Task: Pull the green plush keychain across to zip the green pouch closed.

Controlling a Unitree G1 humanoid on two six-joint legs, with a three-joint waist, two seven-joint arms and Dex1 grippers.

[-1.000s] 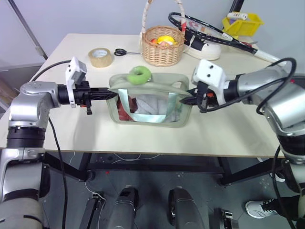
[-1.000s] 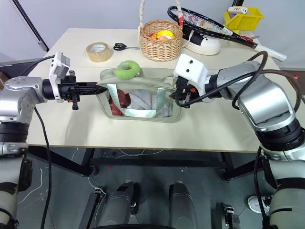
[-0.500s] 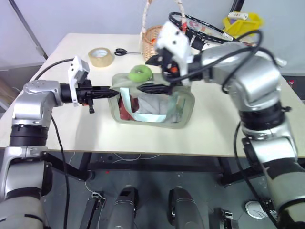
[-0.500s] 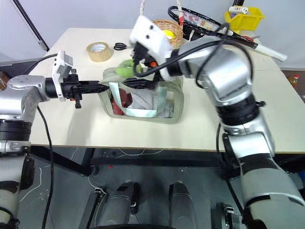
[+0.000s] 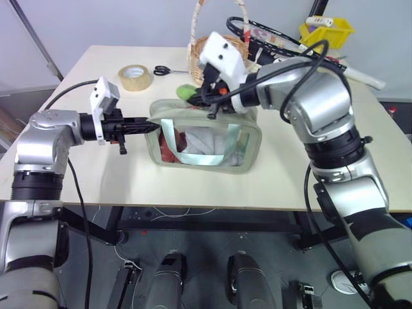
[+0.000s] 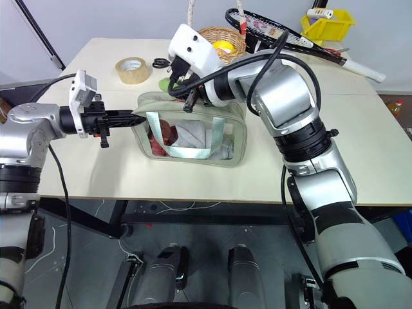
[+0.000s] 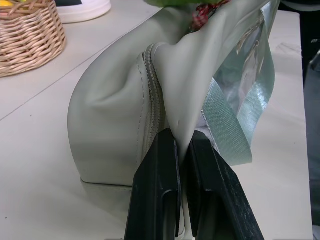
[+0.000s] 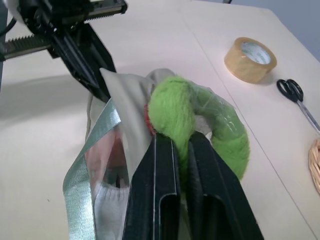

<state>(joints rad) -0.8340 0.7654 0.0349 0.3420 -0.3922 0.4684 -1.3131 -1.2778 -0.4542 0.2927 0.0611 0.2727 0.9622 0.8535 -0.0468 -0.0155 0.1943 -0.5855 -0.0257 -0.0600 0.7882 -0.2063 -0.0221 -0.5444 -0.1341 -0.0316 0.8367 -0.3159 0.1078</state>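
Currently, pouches: one green pouch (image 5: 205, 137), mid-table near the front edge.
Keychains: one green plush keychain (image 8: 197, 122), at pouch's top.
Left gripper (image 7: 182, 150): pinching pouch's end fabric.
Right gripper (image 8: 181, 147): clamped on keychain.
Baskets: one wicker basket (image 5: 207, 53), rear edge.

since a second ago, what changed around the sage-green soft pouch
The right gripper left the pouch's right end, swung across to its top and shut on the fuzzy bright green plush ring keychain. The left gripper stayed clamped on the sage-green soft pouch, which kept its place.
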